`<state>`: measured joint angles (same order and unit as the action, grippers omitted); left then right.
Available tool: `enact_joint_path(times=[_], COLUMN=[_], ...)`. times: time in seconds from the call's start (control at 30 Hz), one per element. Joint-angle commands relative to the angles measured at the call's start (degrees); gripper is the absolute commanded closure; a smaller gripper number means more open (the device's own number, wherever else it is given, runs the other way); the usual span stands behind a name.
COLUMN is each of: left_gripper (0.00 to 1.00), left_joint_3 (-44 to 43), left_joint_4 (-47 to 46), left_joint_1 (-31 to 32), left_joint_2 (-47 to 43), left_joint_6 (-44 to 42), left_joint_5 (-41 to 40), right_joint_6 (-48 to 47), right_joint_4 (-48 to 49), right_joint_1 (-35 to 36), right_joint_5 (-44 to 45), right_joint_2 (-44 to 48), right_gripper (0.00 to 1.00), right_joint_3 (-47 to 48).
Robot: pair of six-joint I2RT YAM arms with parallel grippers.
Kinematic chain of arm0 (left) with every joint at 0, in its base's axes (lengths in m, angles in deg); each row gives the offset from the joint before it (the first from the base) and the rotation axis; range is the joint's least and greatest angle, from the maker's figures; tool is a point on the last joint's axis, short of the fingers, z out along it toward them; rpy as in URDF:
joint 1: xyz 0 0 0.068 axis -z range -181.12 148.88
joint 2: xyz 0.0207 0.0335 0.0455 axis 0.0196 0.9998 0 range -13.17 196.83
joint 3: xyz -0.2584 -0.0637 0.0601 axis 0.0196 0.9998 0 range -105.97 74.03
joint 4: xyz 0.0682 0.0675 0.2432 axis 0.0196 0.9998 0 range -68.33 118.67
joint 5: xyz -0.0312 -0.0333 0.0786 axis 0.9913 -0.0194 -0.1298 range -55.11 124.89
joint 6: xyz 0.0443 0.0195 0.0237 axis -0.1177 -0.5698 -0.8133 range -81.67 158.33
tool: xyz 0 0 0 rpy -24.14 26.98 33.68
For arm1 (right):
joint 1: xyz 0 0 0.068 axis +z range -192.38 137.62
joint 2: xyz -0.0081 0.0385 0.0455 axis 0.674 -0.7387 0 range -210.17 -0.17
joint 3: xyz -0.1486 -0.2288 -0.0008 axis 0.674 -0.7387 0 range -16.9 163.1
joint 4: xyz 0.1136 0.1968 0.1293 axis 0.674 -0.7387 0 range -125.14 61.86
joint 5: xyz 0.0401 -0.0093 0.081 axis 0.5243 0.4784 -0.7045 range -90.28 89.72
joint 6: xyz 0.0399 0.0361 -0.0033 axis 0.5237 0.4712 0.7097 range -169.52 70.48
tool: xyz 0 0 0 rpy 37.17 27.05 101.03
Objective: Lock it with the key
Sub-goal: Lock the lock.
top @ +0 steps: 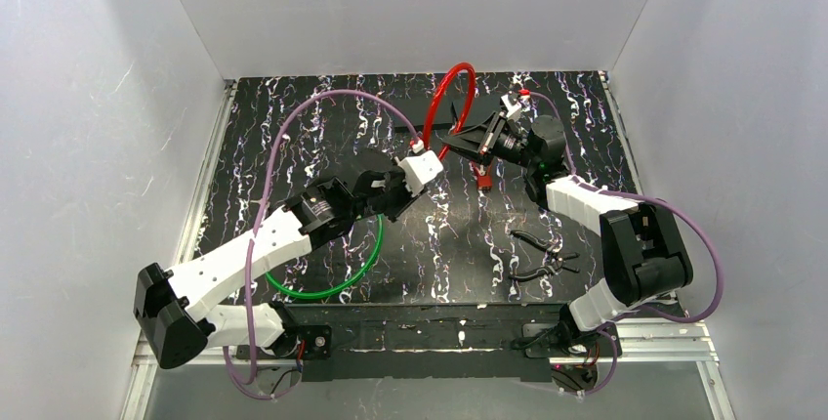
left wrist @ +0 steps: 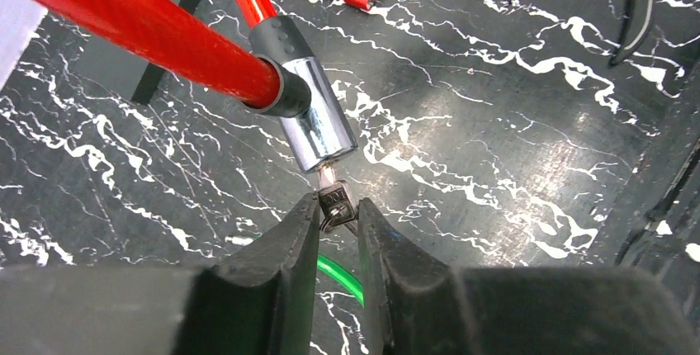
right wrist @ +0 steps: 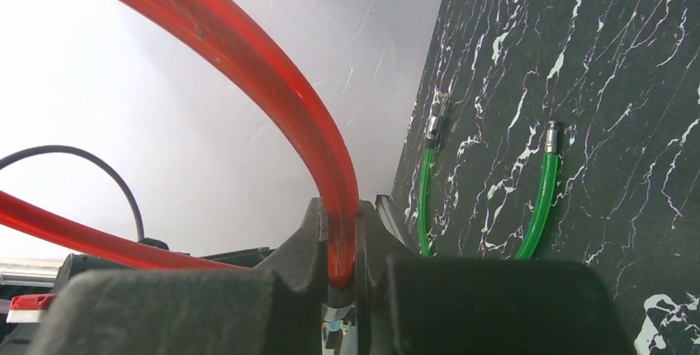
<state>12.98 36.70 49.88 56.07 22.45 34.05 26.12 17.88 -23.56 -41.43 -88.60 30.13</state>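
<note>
Marble tabletop [top: 293,127]: right gripper [right wrist: 343,215] clamps the red cable lock [left wrist: 148,16], left gripper [left wrist: 337,208] pinches the inserted key [left wrist: 328,180], only the turn left I'd say.

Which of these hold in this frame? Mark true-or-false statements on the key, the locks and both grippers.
1. The left gripper pinches the key, which sits in the chrome cylinder. True.
2. The right gripper is open and holds nothing. False: it is shut on the red cable.
3. The green cable lock is lifted off the table. False: it lies on the table, with no gripper on it.
4. Pliers lie on the table beside the right arm. True.
</note>
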Motion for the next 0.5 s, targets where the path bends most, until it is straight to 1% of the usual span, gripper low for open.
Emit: enact_joint_path(times=[0.0, 0.13, 0.3, 0.47], left_gripper=[0.85, 0.92, 1.00, 1.00], left_joint_3=[-2.03, -2.41, -3.12, -2.81], left_joint_4=[0.93, 0.93, 0.69, -1.35], left_joint_1=[0.34, 0.13, -2.25, -7.21], left_joint_2=[-0.18, -0.61, -1.28, -1.76], left_joint_6=[1.82, 5.04, 11.98, 21.14], left_joint_5=[-1.87, -0.14, 7.57, 16.06], right_joint_6=[1.14, 1.36, 2.78, 4.94], right_joint_4=[5.31, 6.37, 9.67, 14.07], right_joint_1=[-0.41, -0.47, -0.69, -0.80], right_joint_5=[0.50, 0.26, -0.01, -0.24], right_joint_2=[2.86, 3.04, 3.10, 2.80], right_gripper=[0.99, 0.99, 0.99, 0.99], right_joint_3=[0.71, 0.37, -0.57, -1.61])
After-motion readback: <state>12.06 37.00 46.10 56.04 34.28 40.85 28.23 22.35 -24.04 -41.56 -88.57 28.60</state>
